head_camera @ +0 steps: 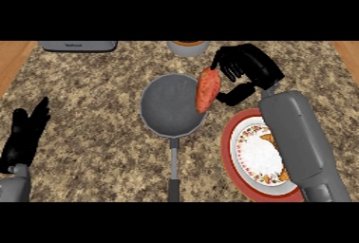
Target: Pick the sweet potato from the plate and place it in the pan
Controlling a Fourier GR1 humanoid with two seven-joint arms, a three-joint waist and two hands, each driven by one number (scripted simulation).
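Note:
An orange sweet potato (pixel 207 89) stands on end over the right rim of the grey pan (pixel 167 108), whose handle points toward me. My right hand (pixel 247 66) is just right of it, fingers curled over its top, thumb below against the potato's side; they hold it up. The red-rimmed plate (pixel 238 142) with a white flowered centre lies at the lower right, partly hidden by my right forearm. My left hand (pixel 24 133) rests open at the left edge, fingers up.
A grey appliance (pixel 77 45) sits at the back left edge of the granite counter. A grey cup or bowl with orange contents (pixel 188 46) stands at the back, just behind the pan. Wooden strips border the counter on both sides.

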